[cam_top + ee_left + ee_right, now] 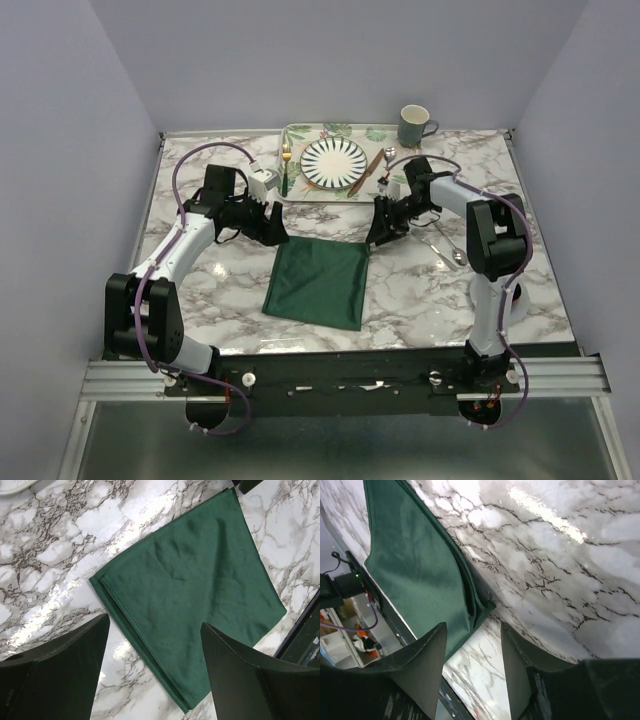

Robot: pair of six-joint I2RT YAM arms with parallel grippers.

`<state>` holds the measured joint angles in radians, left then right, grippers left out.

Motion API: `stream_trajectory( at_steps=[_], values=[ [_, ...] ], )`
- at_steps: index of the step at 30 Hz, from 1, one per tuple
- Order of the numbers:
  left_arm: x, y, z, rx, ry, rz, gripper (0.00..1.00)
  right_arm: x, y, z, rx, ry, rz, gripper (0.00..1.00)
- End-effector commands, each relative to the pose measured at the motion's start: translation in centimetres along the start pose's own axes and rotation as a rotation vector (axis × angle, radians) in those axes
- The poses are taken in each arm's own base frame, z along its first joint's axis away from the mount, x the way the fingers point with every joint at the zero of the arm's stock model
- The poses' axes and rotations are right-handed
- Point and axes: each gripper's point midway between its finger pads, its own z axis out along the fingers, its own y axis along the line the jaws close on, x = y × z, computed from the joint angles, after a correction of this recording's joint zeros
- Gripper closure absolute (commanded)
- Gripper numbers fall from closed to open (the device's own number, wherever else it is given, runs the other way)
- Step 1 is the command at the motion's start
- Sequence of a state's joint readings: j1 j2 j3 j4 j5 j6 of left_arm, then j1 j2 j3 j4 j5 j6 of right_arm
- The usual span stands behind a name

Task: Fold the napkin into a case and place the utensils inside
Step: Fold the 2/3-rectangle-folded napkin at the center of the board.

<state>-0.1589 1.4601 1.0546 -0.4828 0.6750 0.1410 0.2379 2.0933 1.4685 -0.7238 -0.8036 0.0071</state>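
Left claw [154, 622]: the two dark fingers [60, 675] are seen spread wide, and nothing is held between them. The soft dark green cloth napkin [200, 580] is seen directly beyond the gap, flat on the white marble-patterned table [45, 555]. One of its corners lies just ahead of the finger at the left of the wrist view. A doubled edge is noted along that side, so at least two layers are present.

Right claw [472, 627]: the fingers [425, 665] are seen parted, less widely than the left pair, with bare table visible between the tips. No cloth is clamped. A napkin corner [487, 606] lies just ahead of the gap. Whether the tips touch the table cannot be told.

From the top view, each claw is placed at one far corner of the napkin [318, 283]: left [272, 232], right [375, 240]. Beyond both claws, a leaf-patterned rectangular tray [300, 132] is seen, well apart from the cloth. On it are a round striped plate [334, 163], a slim gold fork [286, 160] and a copper-brown knife [364, 173]. A green mug [413, 125] stands beside the tray.
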Motion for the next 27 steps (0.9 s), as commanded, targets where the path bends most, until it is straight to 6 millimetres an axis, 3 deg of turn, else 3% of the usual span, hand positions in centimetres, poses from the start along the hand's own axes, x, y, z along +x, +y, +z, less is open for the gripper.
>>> stream_trajectory(
  at_steps=[1,7,16,21,24,27],
  values=[
    [0.6,-0.7,-0.4,0.019,0.012,-0.010,0.14,-0.1,-0.2,1.3,-0.062,0.011,0.061,0.46],
    [1.3,-0.8,-0.4,0.022,0.022,-0.009,0.11,-0.6,-0.6,1.9,-0.067,0.014,0.090,0.42],
    [1.4,-0.6,-0.2,0.020,0.034,-0.004,0.11,-0.2,-1.3,2.9,-0.079,0.045,0.142,0.55],
    [1.7,-0.5,-0.2,0.020,0.040,-0.001,0.11,-0.5,-0.4,2.4,-0.109,0.044,0.111,0.66],
    [2.0,-0.5,-0.1,0.021,0.044,-0.004,0.11,-0.9,0.4,1.8,-0.124,0.028,0.081,0.85],
    [2.0,-0.5,-0.1,0.020,0.038,-0.008,0.11,-1.1,1.1,1.3,-0.128,0.017,0.038,0.93]
  ],
)
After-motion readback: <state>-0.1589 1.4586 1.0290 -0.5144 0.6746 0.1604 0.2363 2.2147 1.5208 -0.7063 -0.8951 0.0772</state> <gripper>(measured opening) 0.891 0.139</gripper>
